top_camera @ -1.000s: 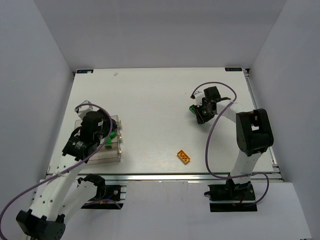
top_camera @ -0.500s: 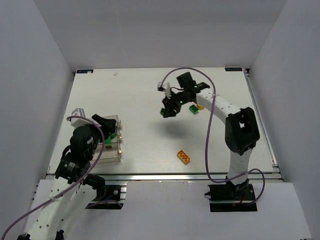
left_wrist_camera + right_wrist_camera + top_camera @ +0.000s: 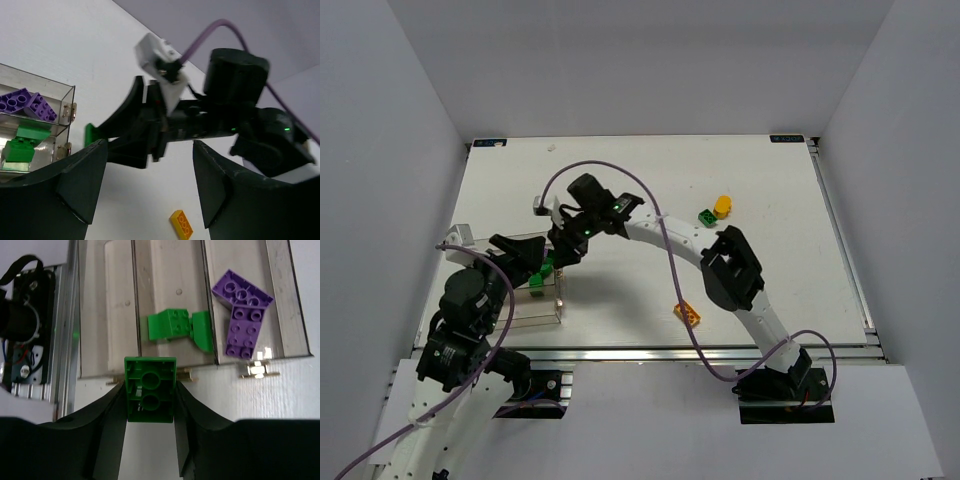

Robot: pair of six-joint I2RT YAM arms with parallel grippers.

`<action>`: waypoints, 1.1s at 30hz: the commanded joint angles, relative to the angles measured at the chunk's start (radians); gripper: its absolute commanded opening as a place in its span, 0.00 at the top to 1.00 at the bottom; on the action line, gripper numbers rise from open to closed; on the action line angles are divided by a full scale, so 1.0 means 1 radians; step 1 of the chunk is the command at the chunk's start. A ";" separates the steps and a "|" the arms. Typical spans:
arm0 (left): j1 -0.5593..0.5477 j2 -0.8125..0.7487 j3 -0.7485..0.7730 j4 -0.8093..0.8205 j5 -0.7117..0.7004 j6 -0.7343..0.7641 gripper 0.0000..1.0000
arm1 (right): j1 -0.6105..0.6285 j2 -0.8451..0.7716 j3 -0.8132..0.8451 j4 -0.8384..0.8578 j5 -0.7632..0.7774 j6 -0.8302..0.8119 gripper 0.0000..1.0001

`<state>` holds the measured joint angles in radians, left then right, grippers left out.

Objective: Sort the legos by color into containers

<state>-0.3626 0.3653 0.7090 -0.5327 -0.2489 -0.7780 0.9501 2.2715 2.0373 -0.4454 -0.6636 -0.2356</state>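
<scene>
My right gripper (image 3: 561, 251) is shut on a green lego (image 3: 150, 388), held underside up above the near edge of the clear containers (image 3: 523, 316). In the right wrist view the middle bin (image 3: 167, 280) holds green legos (image 3: 172, 325) and the bin beside it holds purple legos (image 3: 242, 315). My left gripper (image 3: 527, 258) is open and empty, raised beside the bins; its view shows the purple legos (image 3: 27, 102) and a green one (image 3: 20, 142). A flat orange-yellow lego (image 3: 688, 313) lies at the table's front centre. A green lego (image 3: 705, 217) and a small yellow-orange block (image 3: 722, 207) lie at the far right.
The right arm (image 3: 650, 230) stretches across the table's middle from right to left, with its purple cable (image 3: 610, 170) looping above. The two grippers are close together over the bins. The metal rail (image 3: 650, 352) runs along the table's front edge.
My right gripper has swept from the far right of the table to the left, carrying a green lego to the bins. My left arm has drawn back and tilted up.
</scene>
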 commanded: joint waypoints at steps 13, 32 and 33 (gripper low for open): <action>-0.002 -0.014 0.119 -0.108 0.037 0.000 0.21 | 0.107 0.077 0.058 0.300 0.196 0.183 0.44; -0.002 -0.038 -0.054 0.028 0.143 -0.066 0.47 | -0.263 -0.270 -0.360 0.119 0.484 0.145 0.75; -0.002 -0.037 -0.065 0.049 0.146 -0.070 0.47 | -0.307 -0.285 -0.403 0.102 0.483 0.072 0.67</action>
<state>-0.3630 0.3378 0.6693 -0.5457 -0.1413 -0.8276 0.7242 2.0556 1.6974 -0.2657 -0.2539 -0.0650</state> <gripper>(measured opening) 0.530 0.295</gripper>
